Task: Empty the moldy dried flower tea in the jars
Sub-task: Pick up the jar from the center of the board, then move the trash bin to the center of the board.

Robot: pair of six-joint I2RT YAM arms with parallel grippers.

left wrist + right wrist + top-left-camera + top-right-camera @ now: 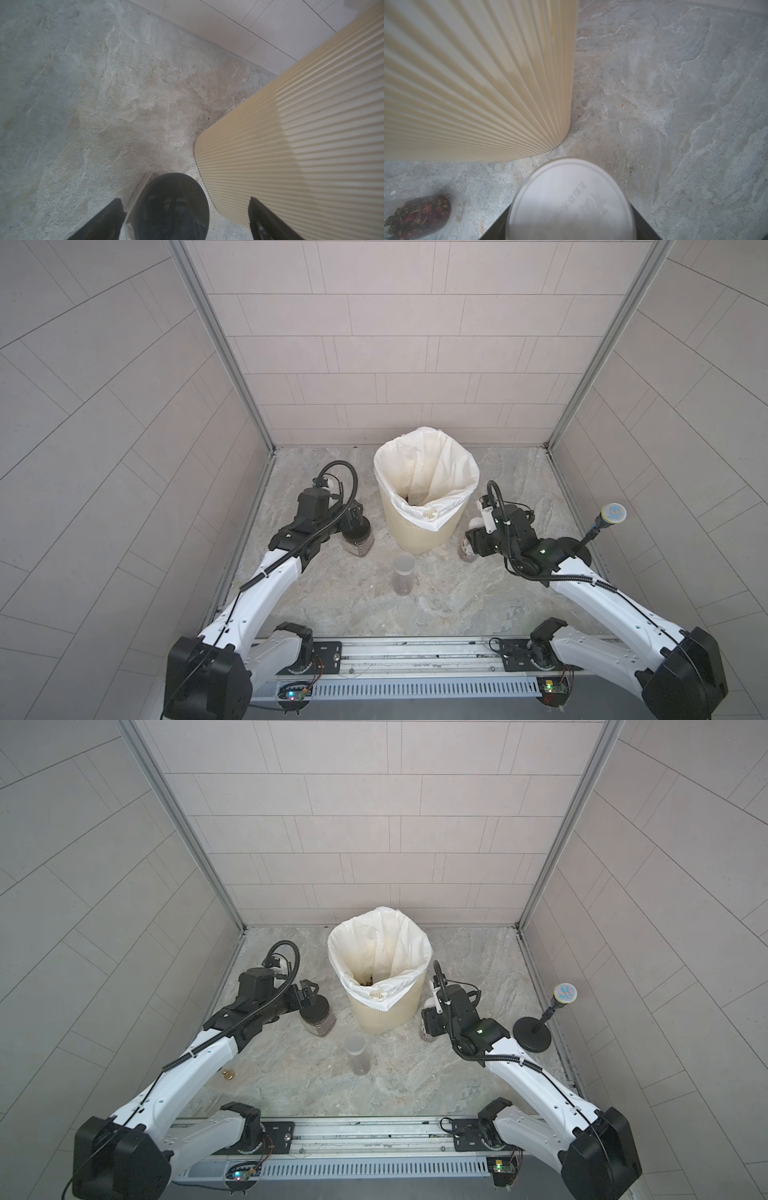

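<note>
The step in hand looks like taking a lid off. The right gripper sits over the white-lidded jar, right of the cream ribbed bin. Its jaws are set close against either side of the lid, but whether they clamp it cannot be told. It should squeeze squarely and keep the jar upright. The left gripper hangs wide open, holding nothing, straddling the black-lidded jar left of the bin. Reddish dried flower tea shows in the tall slim jar, nearer, between them.
</note>
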